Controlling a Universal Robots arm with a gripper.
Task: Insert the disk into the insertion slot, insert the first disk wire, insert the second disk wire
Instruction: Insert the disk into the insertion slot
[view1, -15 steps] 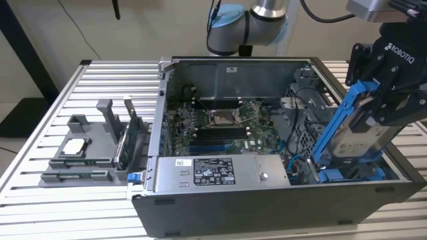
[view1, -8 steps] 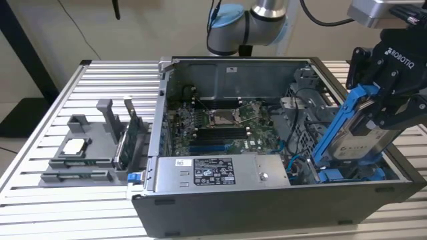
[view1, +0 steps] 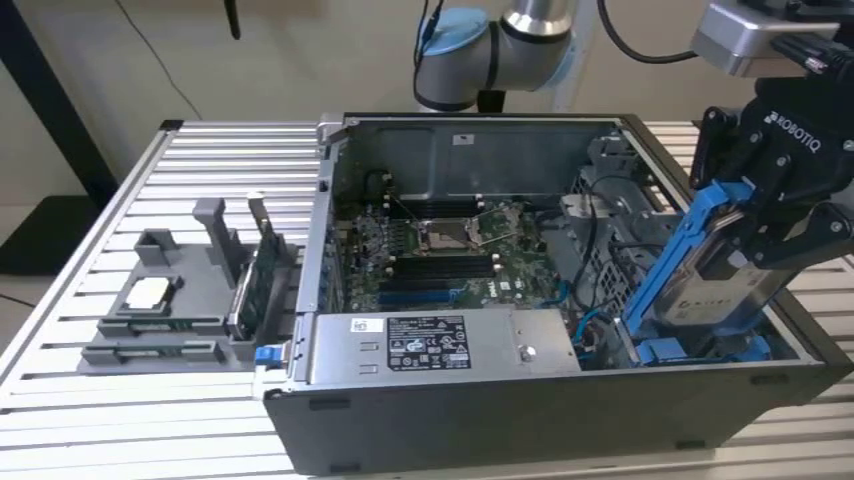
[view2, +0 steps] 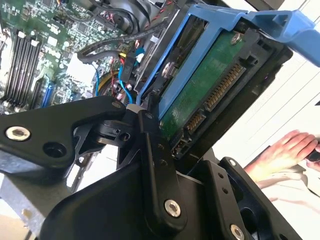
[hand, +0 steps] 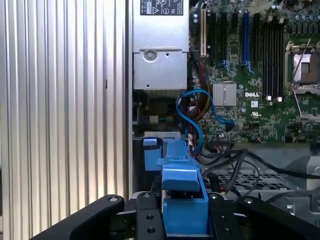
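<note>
My gripper is shut on the disk, a silver drive with a white label in a bright blue carrier. I hold it tilted, its lower end down in the case's near corner on the exterior view's right. The insertion slot, a grey bay with blue fittings, lies right under that end. In the first wrist view the carrier's blue end sits between my black fingers, with the slot's blue fitting just beyond. The second wrist view shows the disk's green board and connectors. Blue cables lie loose beside the bay.
The open computer case rests on a slatted metal table. A grey labelled power-supply box lines its near wall, and the motherboard fills the floor. A grey parts fixture stands to the exterior view's left. A person's hand is nearby.
</note>
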